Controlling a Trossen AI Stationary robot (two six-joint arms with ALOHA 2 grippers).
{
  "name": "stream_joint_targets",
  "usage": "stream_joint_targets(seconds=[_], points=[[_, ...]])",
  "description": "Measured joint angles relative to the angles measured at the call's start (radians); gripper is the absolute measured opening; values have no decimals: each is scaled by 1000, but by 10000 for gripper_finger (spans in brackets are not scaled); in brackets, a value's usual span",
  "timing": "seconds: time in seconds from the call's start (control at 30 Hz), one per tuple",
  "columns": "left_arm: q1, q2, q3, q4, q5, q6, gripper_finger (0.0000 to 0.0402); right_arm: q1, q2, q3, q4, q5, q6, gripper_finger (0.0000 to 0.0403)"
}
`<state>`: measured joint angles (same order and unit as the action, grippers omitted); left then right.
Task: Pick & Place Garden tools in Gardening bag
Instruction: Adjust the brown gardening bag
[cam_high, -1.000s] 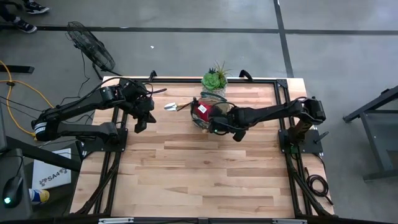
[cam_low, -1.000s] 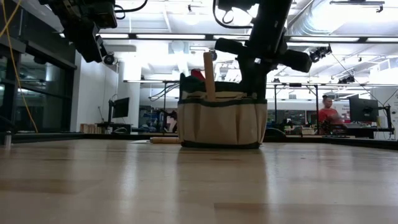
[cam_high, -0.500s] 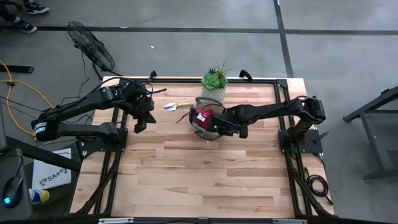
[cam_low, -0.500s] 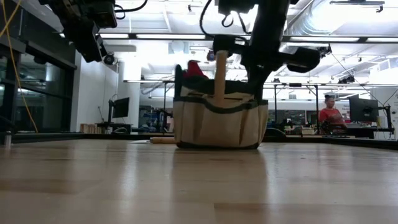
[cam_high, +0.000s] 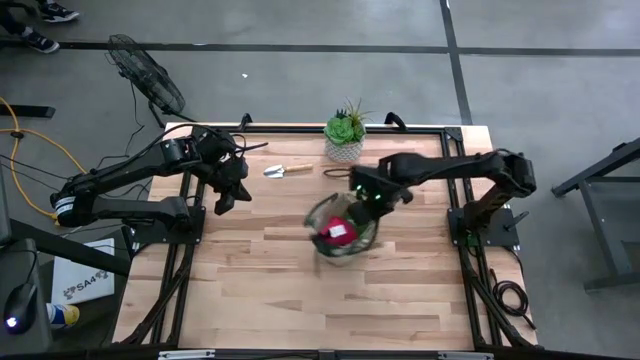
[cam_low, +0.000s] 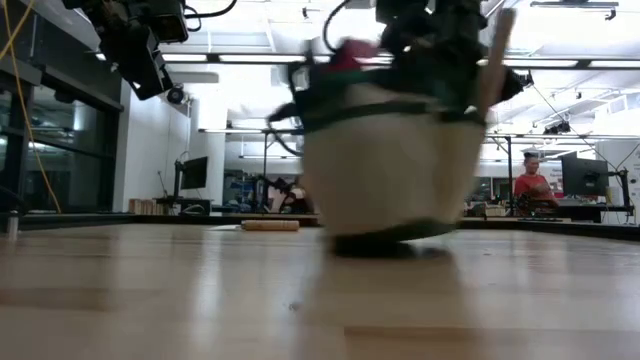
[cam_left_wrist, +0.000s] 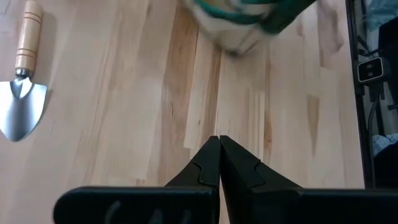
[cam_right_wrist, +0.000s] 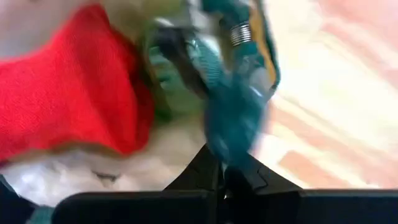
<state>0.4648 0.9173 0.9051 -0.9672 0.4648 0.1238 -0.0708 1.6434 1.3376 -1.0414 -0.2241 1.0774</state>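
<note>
From above, the right claw (cam_high: 368, 196) is clenched on the rim of the gardening bag (cam_high: 340, 228), mid-surface; a trowel (cam_high: 286, 169) lies apart. At table height, the bag tilts, so it should be moved slowly. The left wrist shows the left claw (cam_left_wrist: 219, 149) clenched, empty. The right wrist shows red piece (cam_right_wrist: 68, 93) inside.

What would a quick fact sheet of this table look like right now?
Bag: gardening bag near the table's middle, blurred, tilted in the low view
In bag: red piece
Right gripper: jaws shut at the bag's rim
Left gripper: jaws shut, above the table's left part
Outside bag: trowel lying on the table
Plant: succulent at the far edge
</note>
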Motion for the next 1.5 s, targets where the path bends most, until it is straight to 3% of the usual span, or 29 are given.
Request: stream_joint_targets(seconds=[0.2,0.4,0.67,0.9,1.33,1.5], points=[[0,0,0,15,0,0,0,-75,-98,0,-168,31,-324,4],[0,0,0,43,0,-16,0,-141,-115,0,-201,132,-644,4],[0,0,0,96,0,-103,0,-217,-85,-27,-223,209,-889,4],[0,1,0,115,-3,-111,0,-263,-84,-89,-217,273,-937,4],[0,1,0,113,-2,-129,0,-279,-84,-99,-214,217,-836,5],[0,1,0,112,0,-129,0,-279,-90,-99,-211,187,-789,41]])
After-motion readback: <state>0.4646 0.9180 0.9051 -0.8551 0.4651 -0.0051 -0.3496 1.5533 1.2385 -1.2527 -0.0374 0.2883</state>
